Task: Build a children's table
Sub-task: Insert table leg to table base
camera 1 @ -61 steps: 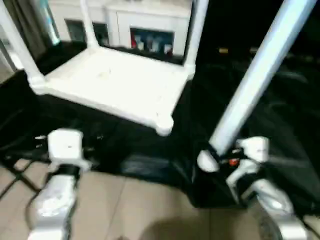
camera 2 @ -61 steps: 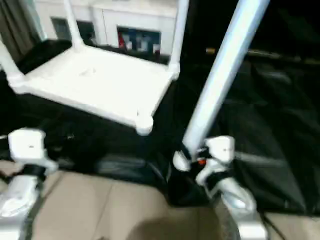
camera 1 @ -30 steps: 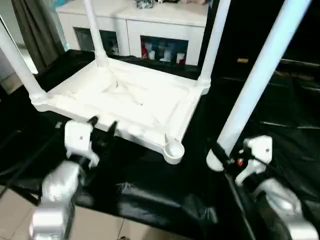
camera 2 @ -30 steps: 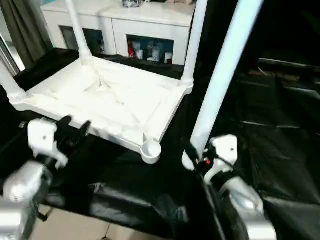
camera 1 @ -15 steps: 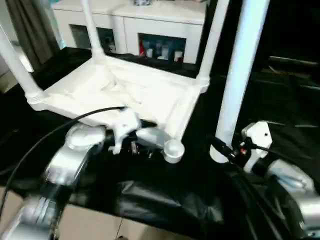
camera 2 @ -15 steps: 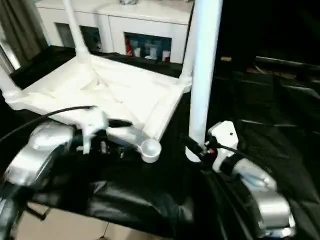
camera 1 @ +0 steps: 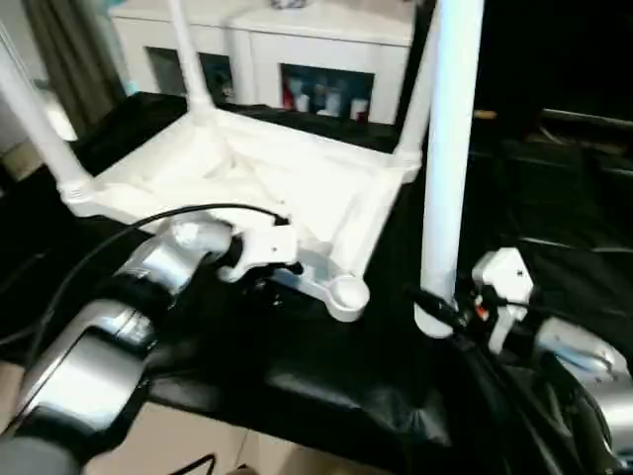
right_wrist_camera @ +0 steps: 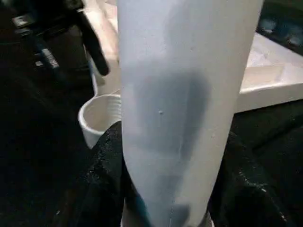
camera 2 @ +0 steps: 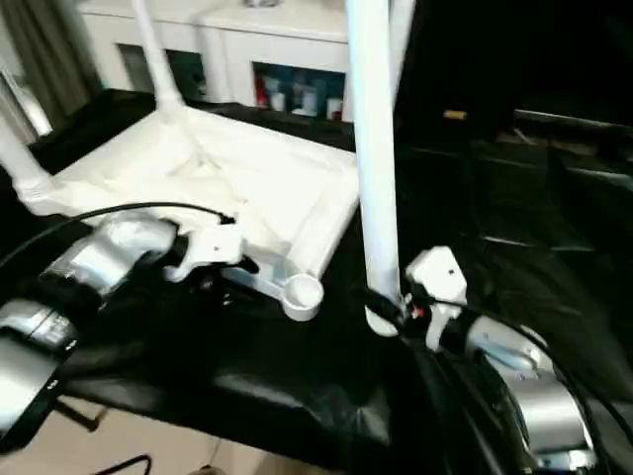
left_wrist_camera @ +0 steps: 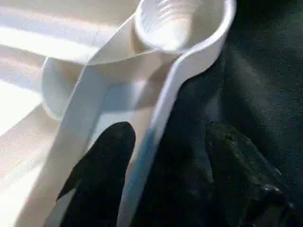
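The white table top (camera 1: 247, 183) lies upside down on black cloth, with three legs (camera 1: 188, 59) standing in its corners. Its near corner socket (camera 1: 346, 294) (left_wrist_camera: 175, 23) is empty. My left gripper (camera 1: 269, 284) (left_wrist_camera: 170, 128) is open at the near rim just left of that socket, one finger (left_wrist_camera: 102, 175) inside the rim and the other outside. My right gripper (camera 1: 437, 309) (right_wrist_camera: 173, 142) is shut on the lower end of the fourth leg (camera 1: 450, 148) (right_wrist_camera: 184, 85). That leg is held upright, a little right of the empty socket.
A white cabinet (camera 1: 297, 49) with open shelves stands behind the table, and a dark curtain (camera 1: 59, 59) hangs at the back left. Black cloth (camera 1: 297, 386) covers the work area, with tan floor (camera 1: 188, 445) at its near edge. A black cable (camera 1: 138, 228) loops over my left forearm.
My left arm has swung in from the left to the table's near rim by the empty socket. The leg in my right gripper has gone from tilted to upright. The camera has also moved.
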{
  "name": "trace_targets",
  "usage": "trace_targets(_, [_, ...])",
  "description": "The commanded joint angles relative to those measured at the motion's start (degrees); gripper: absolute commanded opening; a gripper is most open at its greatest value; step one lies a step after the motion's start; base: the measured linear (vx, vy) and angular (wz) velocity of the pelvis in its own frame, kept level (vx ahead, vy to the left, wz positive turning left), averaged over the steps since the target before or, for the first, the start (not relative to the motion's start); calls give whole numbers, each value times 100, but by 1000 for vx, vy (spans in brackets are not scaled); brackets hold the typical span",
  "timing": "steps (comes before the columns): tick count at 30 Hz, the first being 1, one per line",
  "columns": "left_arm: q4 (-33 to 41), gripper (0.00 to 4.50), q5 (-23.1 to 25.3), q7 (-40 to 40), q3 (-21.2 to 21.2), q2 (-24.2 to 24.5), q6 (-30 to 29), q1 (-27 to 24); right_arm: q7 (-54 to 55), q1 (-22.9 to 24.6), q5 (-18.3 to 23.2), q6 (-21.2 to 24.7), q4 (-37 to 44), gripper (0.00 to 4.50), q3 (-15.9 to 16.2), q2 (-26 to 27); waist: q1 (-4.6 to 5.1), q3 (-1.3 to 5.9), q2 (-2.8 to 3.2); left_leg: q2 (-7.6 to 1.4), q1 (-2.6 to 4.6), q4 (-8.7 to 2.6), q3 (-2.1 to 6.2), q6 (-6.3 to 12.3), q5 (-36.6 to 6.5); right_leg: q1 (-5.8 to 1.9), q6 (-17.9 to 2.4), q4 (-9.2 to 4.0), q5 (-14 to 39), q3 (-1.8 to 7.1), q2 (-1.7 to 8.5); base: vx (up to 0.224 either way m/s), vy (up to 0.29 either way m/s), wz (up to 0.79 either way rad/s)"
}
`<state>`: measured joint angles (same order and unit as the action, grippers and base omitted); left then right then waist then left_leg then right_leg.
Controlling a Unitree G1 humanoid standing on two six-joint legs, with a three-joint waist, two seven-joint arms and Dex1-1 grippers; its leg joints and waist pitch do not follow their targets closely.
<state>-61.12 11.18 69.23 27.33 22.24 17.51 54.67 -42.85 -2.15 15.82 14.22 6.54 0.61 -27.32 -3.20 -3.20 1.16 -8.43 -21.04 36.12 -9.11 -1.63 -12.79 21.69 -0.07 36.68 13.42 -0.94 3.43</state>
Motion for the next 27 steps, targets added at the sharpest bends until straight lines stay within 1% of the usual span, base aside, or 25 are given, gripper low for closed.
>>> trace_targets(1, [-238,223,170,-141,25,-41,202,128,-15,-1,-10,-89,165,188,-1,-39,-21,392,4,-431,62,-442,151,373,-422,-350,-1899,-359,-1004,236,523,0,0,0])
trace_targets(2, [-302,211,201,-210,36,-61,238,158,1,13,-21,-85,191,188,9,-34,-25,384,29,-428,49,-442,159,381,-396,-352,-1901,-348,-1045,234,527,0,0,0])
trace_targets(3, [-439,211,234,-273,57,-92,321,216,11,26,-27,-83,213,188,20,-35,-20,384,25,-426,47,-444,156,392,-416,-351,-1888,-359,-1022,231,526,0,0,0])
trace_targets(4, [-598,204,330,-389,114,-119,418,278,29,33,-42,-77,237,188,46,-25,-20,381,46,-421,52,-437,156,387,-466,-345,-1882,-374,-937,232,525,0,0,0])
trace_targets(5, [-703,192,398,-464,153,-139,482,320,38,44,-48,-73,260,188,58,-22,-24,376,52,-428,55,-444,158,365,-489,-350,-1879,-374,-914,237,531,0,0,0])
trace_targets(6, [-703,179,398,-464,153,-139,482,320,38,44,-48,-73,260,188,58,-22,-18,370,39,-431,49,-451,159,370,-487,-351,-1873,-380,-912,234,524,0,0,0])
trace_targets(7, [-808,166,486,-540,205,-152,535,341,67,37,-79,-66,277,188,100,0,-19,370,43,-436,54,-450,161,373,-477,-349,-1880,-372,-936,236,526,0,0,0])
trace_targets(8, [-997,166,649,-640,274,-180,633,369,114,18,-141,-60,293,188,173,43,-12,369,43,-429,52,-444,158,382,-470,-340,-1866,-378,-925,233,514,0,0,0])
trace_targets(9, [-1076,155,711,-653,290,-192,677,377,125,7,-163,-63,288,188,195,57,-14,363,53,-430,48,-450,163,384,-451,-354,-1828,-382,-895,236,527,0,0,0])
trace_targets(10, [-1111,147,729,-627,288,-198,675,379,124,2,-168,-67,281,188,200,62,-15,369,54,-432,51,-449,162,391,-438,-347,-1832,-381,-909,236,525,0,0,0])
trace_targets(12, [-1158,125,689,-446,231,-203,625,379,115,-21,-179,-90,234,188,212,74,-14,356,55,-441,51,-459,160,399,-448,-335,-1857,-380,-890,234,530,0,0,0])
trace_targets(14, [-1185,118,607,-319,146,-227,583,398,102,-27,-182,-114,201,188,204,73,-13,358,25,-440,46,-460,155,415,-440,-339,-1875,-377,-908,235,530,0,0,0])
trace_targets(15, [-1194,111,453,-4,31,-256,395,428,95,-39,-191,-132,164,188,205,75,-13,357,18,-437,49,-463,149,430,-422,-337,-1880,-381,-884,239,543,0,0,0])
trace_targets(16, [-1206,91,283,548,-85,-284,-40,498,91,-91,-226,-177,53,188,226,96,-16,356,13,-439,58,-465,138,440,-395,-324,-1902,-381,-859,239,546,0,0,0])
trace_targets(17, [-1206,91,283,548,-85,-284,-40,498,91,-91,-226,-177,53,188,226,96,-21,358,24,-441,64,-465,138,446,-369,-316,-1921,-375,-858,239,552,0,0,0])
trace_targets(18, [-1179,81,293,773,-53,-269,-234,520,98,-138,-252,-197,-20,188,250,118,-25,364,4,-441,59,-462,133,471,-331,-317,-1952,-367,-866,239,560,0,0,0])
trace_targets(19, [-1192,72,402,971,42,-246,-412,552,129,-216,-292,-216,-114,188,301,154,-22,356,0,-441,49,-462,132,501,-321,-317,-1954,-373,-839,238,557,0,0,0])
trace_targets(20, [-1192,72,402,971,42,-246,-412,552,129,-216,-292,-216,-114,188,301,154,-18,355,0,-436,44,-462,130,514,-314,-319,-1949,-377,-824,239,559,0,0,0])
trace_targets(21, [-1218,57,480,1025,69,-237,-493,564,152,-246,-313,-220,-140,188,330,169,-19,360,3,-440,46,-459,129,535,-291,-320,-1945,-374,-838,238,561,0,0,0])
trace_targets(23, [-1145,47,569,947,99,-208,-569,436,236,-335,-426,-261,-275,188,431,256,-13,361,-42,-441,32,-462,127,578,-254,-335,-1933,-379,-843,234,568,0,0,0])
trace_targets(24, [-1063,43,609,833,98,-188,-653,339,278,-361,-475,-291,-332,188,457,292,-12,357,-25,-437,30,-460,124,582,-261,-330,-1923,-387,-781,236,573,0,0,0])
trace_targets(25, [-970,43,614,687,78,-167,-685,231,310,-360,-495,-320,-358,188,458,319,-4,361,-87,-448,34,-471,115,595,-262,-327,-1908,-396,-721,230,560,0,0,0])
trace_targets(26, [-869,38,615,502,41,-152,-779,135,332,-351,-479,-340,-375,188,434,350,-16,365,-59,-453,31,-466,121,598,-246,-330,-1916,-376,-715,230,574,0,0,0])
trace_targets(27, [-772,31,581,317,-23,-148,-892,33,364,-343,-449,-334,-390,188,399,385,-14,349,-43,-462,31,-476,116,612,-300,-313,-1905,-398,-605,229,575,0,0,0])
